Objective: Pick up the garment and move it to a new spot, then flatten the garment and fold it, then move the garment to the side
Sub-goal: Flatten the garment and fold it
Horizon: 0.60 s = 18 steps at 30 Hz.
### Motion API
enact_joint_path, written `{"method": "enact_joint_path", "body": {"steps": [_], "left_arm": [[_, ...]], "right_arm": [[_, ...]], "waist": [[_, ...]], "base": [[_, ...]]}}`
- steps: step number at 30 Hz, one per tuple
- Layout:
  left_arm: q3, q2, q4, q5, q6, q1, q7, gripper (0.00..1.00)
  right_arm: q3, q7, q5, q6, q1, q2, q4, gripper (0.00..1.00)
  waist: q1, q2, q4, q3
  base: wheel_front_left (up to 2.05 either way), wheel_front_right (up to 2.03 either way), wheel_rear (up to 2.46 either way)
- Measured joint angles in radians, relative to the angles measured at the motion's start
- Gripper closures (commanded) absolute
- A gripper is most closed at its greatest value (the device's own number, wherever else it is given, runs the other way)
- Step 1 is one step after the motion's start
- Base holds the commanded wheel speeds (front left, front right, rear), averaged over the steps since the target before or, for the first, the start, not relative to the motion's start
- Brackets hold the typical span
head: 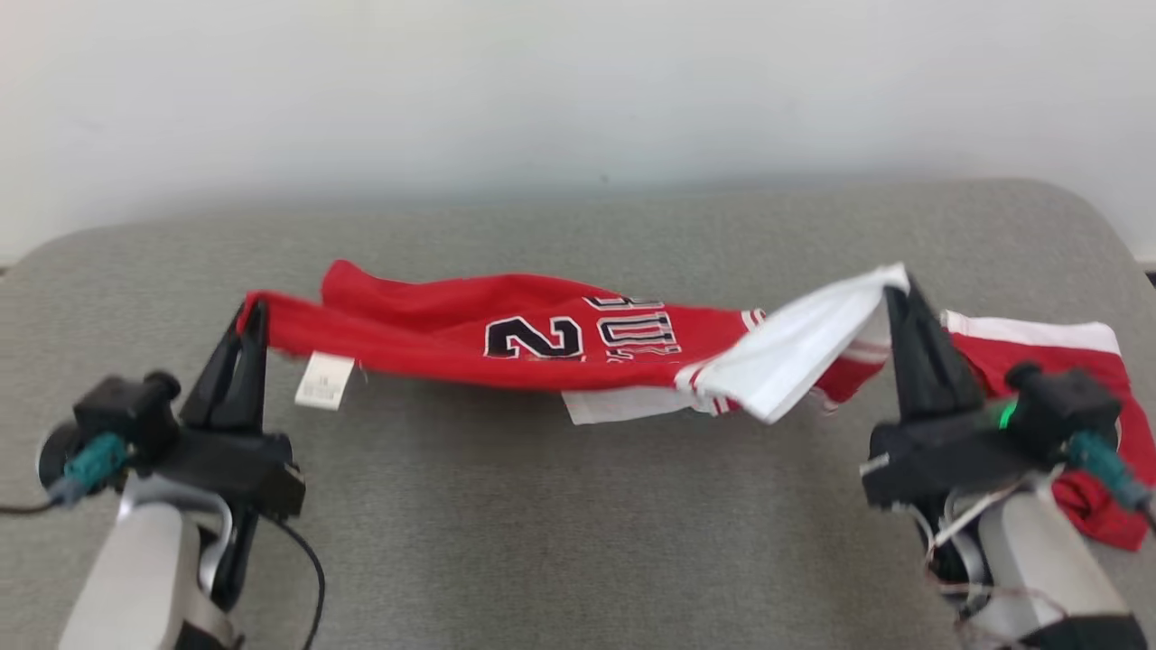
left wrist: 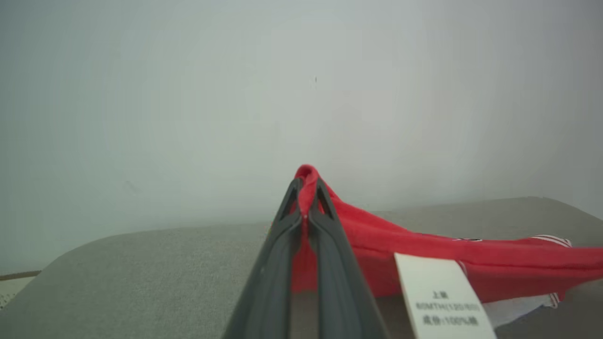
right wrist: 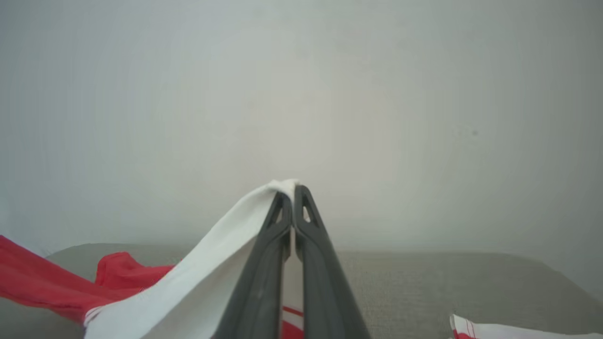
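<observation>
You have the red basketball jersey point(head: 506, 338) stretched between both arms just over the grey padded surface point(head: 542, 515), left gripper point(head: 256, 309) pinching its red end and right gripper point(head: 901, 289) its white trim (care label point(head: 323, 380) dangling by the left), probably to spread it flat

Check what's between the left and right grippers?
The red garment spans from left gripper to right gripper, each shut on it; its white tag hangs near the left. Head view.
</observation>
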Motion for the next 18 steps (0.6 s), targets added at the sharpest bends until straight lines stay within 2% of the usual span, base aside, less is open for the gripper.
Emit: {"method": "enact_joint_path", "body": {"steps": [3,11,18], "left_arm": [[-0.034,0.023,0.012,-0.003,0.0,-0.051,0.0,1.0],[-0.136,0.099,0.104,0.005,0.0,-0.316,0.0,1.0],[-0.223,0.128,0.218,0.005,0.0,-0.492,0.0,1.0]], "right_arm": [[0.004,0.0,0.001,0.0,-0.053,-0.011,-0.002,1.0],[0.035,0.0,-0.016,0.0,-0.311,-0.071,0.021,1.0],[0.085,0.0,-0.009,0.0,-0.523,-0.108,0.086,1.0]], "waist": [[0.0001,0.0,0.019,-0.015],[0.0,0.0,0.077,-0.063],[0.0,0.0,0.083,-0.051]], "base": [[0.0,0.0,0.0],[0.0,0.0,0.0],[0.0,0.0,0.0]]}}
